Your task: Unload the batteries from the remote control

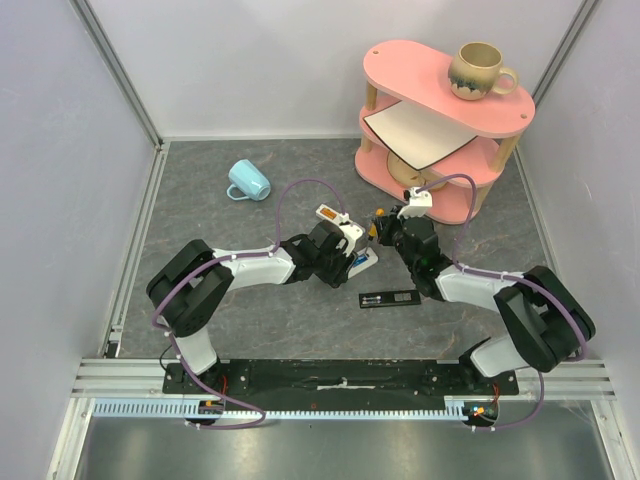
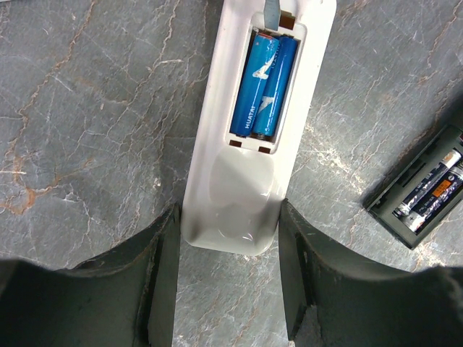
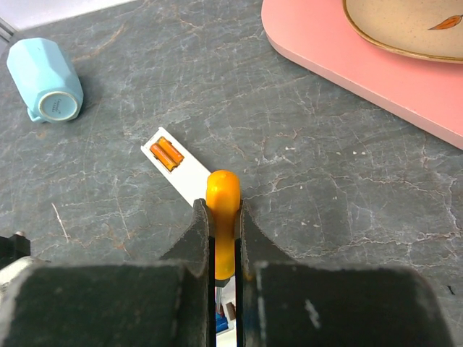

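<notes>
A white remote (image 2: 239, 195) lies face down with its battery bay open, and two blue batteries (image 2: 264, 87) sit side by side in the bay. My left gripper (image 2: 229, 211) is shut on the near end of this remote, one finger against each side. My right gripper (image 3: 223, 206) is shut on the orange-handled screwdriver (image 3: 222, 195), held over the far end of the bay. Its metal tip (image 2: 271, 11) touches the bay's far edge. In the top view both grippers meet at the table's middle, left (image 1: 345, 250) and right (image 1: 385, 232).
A black remote (image 2: 423, 188) with dark batteries lies open to the right, also in the top view (image 1: 390, 298). A second white remote with orange batteries (image 3: 166, 153) lies beyond. A blue mug (image 1: 248, 181) lies on its side. A pink shelf (image 1: 440, 110) carries a mug (image 1: 478, 70).
</notes>
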`<state>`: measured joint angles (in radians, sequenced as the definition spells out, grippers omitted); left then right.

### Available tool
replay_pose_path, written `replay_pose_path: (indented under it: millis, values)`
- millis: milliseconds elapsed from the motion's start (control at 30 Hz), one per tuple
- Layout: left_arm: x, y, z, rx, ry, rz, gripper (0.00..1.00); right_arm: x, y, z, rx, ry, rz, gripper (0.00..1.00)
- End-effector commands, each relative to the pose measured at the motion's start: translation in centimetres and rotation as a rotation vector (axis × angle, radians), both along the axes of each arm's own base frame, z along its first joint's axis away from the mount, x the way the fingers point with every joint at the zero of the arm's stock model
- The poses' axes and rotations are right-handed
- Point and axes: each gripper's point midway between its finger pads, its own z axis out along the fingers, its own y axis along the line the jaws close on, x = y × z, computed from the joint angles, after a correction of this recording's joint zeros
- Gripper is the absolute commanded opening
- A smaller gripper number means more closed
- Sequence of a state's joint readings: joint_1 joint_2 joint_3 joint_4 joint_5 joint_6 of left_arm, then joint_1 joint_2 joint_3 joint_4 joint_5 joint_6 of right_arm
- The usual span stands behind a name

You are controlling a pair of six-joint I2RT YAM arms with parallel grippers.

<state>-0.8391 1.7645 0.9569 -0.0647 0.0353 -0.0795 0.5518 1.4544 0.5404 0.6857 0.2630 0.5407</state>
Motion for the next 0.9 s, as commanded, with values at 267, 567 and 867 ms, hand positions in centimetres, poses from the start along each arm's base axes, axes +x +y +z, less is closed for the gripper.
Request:
replay_pose_path:
  millis: [267,567,867]
  values:
    - [-0.8,0.2,-1.7,0.034,0.051,-0.028,0.02,0.0,0.9,0.2,0.037,-0.015,0.042,0.0]
    - [-0.8,0.1,-1.8,0.034,0.054,-0.027,0.02,-1.3,3.1,0.7,0.129,-0.02,0.139,0.0]
    - [-0.7,0.2,-1.8,0.039,0.051,-0.021,0.02,-2.7,5.9,3.0,0.195,-0.063,0.221,0.0]
